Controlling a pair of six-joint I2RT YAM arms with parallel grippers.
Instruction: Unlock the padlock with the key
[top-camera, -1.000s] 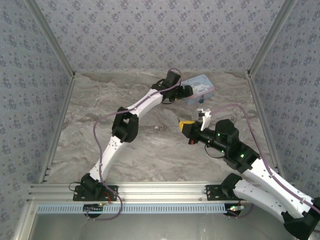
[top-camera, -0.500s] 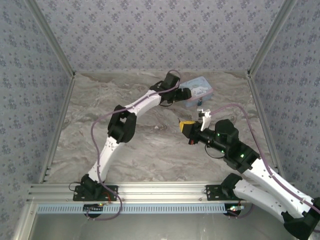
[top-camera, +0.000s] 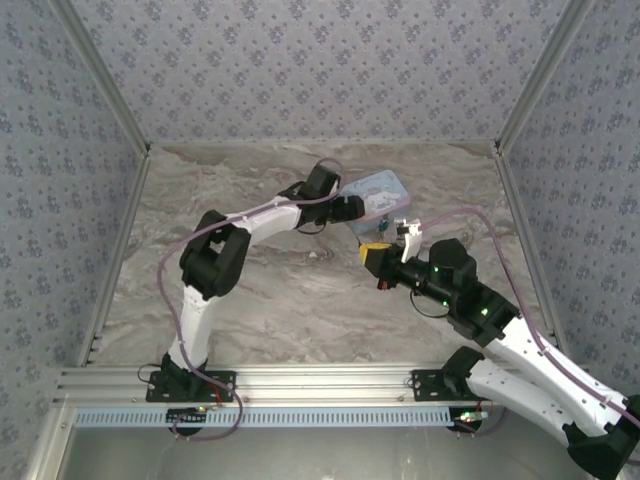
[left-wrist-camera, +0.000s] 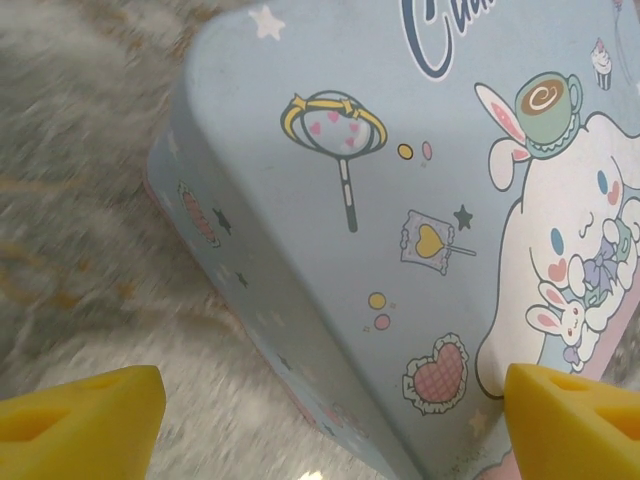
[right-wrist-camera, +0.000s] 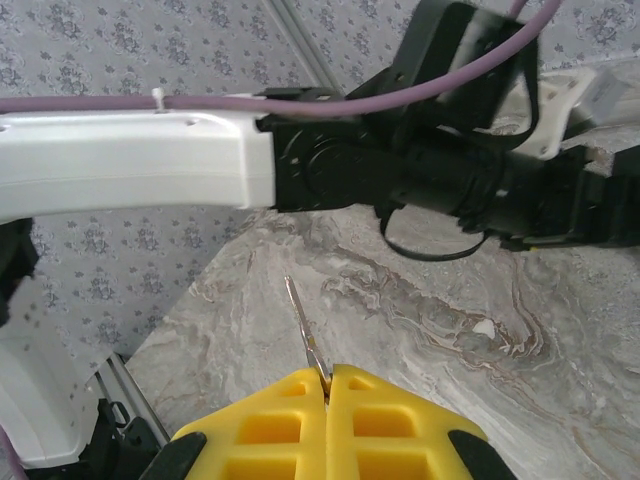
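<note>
The light blue cartoon-printed tin (top-camera: 385, 188) lies at the back of the table. My left gripper (top-camera: 355, 210) is at its left end. In the left wrist view the tin (left-wrist-camera: 400, 200) is close up, and the gripper (left-wrist-camera: 325, 430) stands open with one yellow fingertip (left-wrist-camera: 80, 415) on each side of the tin's near corner. My right gripper (top-camera: 372, 252) hovers just in front of the tin. Its yellow fingers (right-wrist-camera: 280, 420) are shut on the key (right-wrist-camera: 305, 330), a thin metal blade sticking out ahead. The padlock is at the tin's front edge.
The left arm (right-wrist-camera: 130, 160) stretches across the right wrist view above the key. Patterned walls (top-camera: 320, 70) close off the back and both sides of the marble table (top-camera: 280, 300). An aluminium rail (top-camera: 300, 385) runs along the near edge.
The left arm's elbow has swung to the left and its gripper has drawn back a little toward the tin's left end. The tin seems slightly shifted. The right arm has stayed still.
</note>
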